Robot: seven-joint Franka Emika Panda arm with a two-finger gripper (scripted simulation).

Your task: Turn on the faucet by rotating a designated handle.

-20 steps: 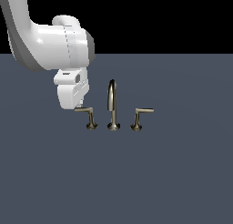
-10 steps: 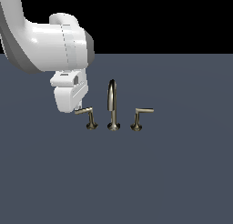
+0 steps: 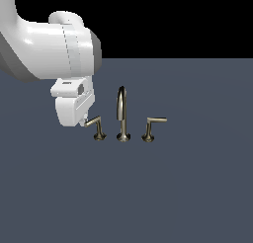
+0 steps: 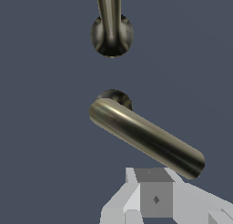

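Observation:
The faucet point(image 3: 121, 111) stands mid-scene as a tall arched spout on a flared base, and its base also shows in the wrist view point(image 4: 112, 34). The handle point(image 3: 95, 123) is the lever at the exterior view's left, with its arm pointing left and its tip slightly lower. In the wrist view this handle point(image 4: 145, 137) lies as a slanted bar. My gripper point(image 3: 83, 122) sits at the arm's outer tip. In the wrist view my gripper point(image 4: 156, 182) is just beside the bar's end. Its fingers point(image 4: 156, 199) show as one block, shut on nothing.
The twin lever point(image 3: 153, 126) with its arm pointing right stands on the spout's other side. All three posts stand on a flat dark grey surface point(image 3: 188, 187). My white arm point(image 3: 54, 52) fills the exterior view's upper left.
My hand has shifted a little toward the exterior view's left and slightly lower. The handle's arm tip seems to have swung slightly with it.

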